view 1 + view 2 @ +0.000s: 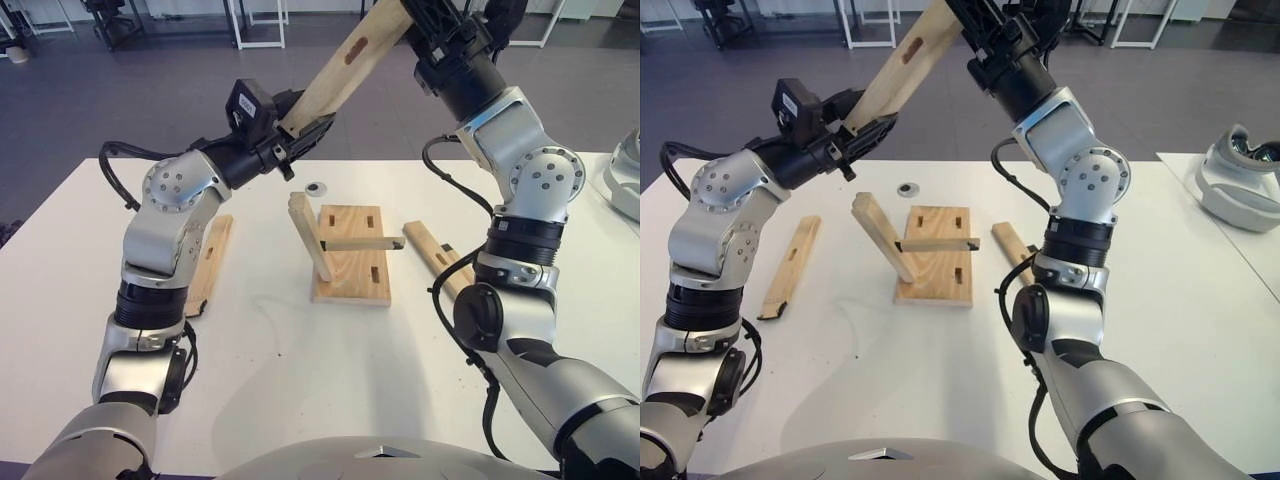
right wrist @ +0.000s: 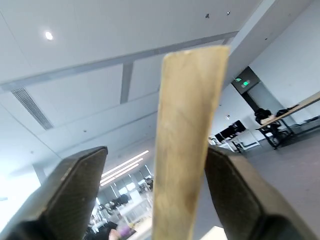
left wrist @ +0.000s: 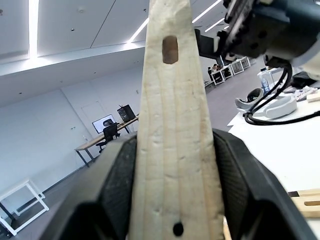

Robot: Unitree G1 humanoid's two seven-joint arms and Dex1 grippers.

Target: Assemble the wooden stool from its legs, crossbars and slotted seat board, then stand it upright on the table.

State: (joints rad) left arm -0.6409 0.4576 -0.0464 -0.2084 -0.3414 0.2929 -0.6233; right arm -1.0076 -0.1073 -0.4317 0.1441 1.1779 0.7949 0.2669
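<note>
Stool leg (image 1: pixel 345 62): hung over the far side of the table (image 1: pixel 270 380), slanted up from near left to far right. Sat clamped tight at its lower end in the left end effector (image 1: pixel 305 128). Passed near its upper end between the spread fingers (image 2: pixel 75 195) of the right end effector (image 2: pixel 156 155), gap showing on one side. Stood above and beyond the seat board (image 1: pixel 352 280) at mid-table, lower end nearer to it.

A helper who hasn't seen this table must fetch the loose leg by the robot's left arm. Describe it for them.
On the white table, find the slotted seat board in the middle. The leg lies flat on the robot's left of it; one leg stands tilted on the board, one is raised in the left gripper, one lies on the right.
</note>
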